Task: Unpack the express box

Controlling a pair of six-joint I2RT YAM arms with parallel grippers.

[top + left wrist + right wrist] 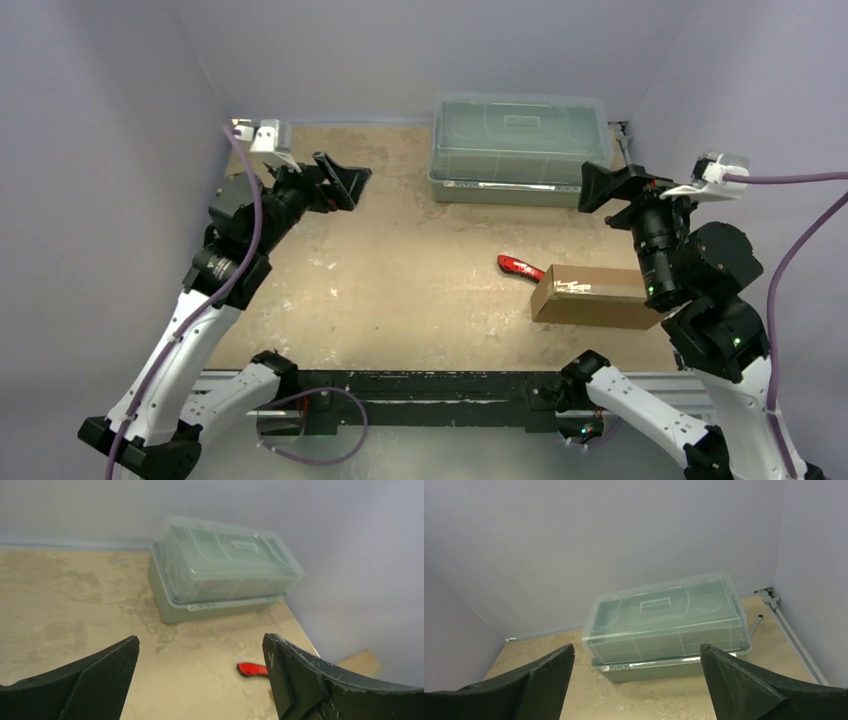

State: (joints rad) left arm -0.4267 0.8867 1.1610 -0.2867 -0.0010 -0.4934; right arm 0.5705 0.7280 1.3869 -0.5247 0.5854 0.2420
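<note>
A closed brown express box (590, 297) lies at the right front of the table (400, 270), partly under the right arm (700, 270). A small red tool (520, 267), possibly a cutter, sits just beside its far-left corner. A careless reach could knock it away or shove the box. The left gripper (345, 182) and right gripper (598, 187) hover spread wide, empty, touching nothing.

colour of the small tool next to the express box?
Red tool, clearest in the top external view.
</note>
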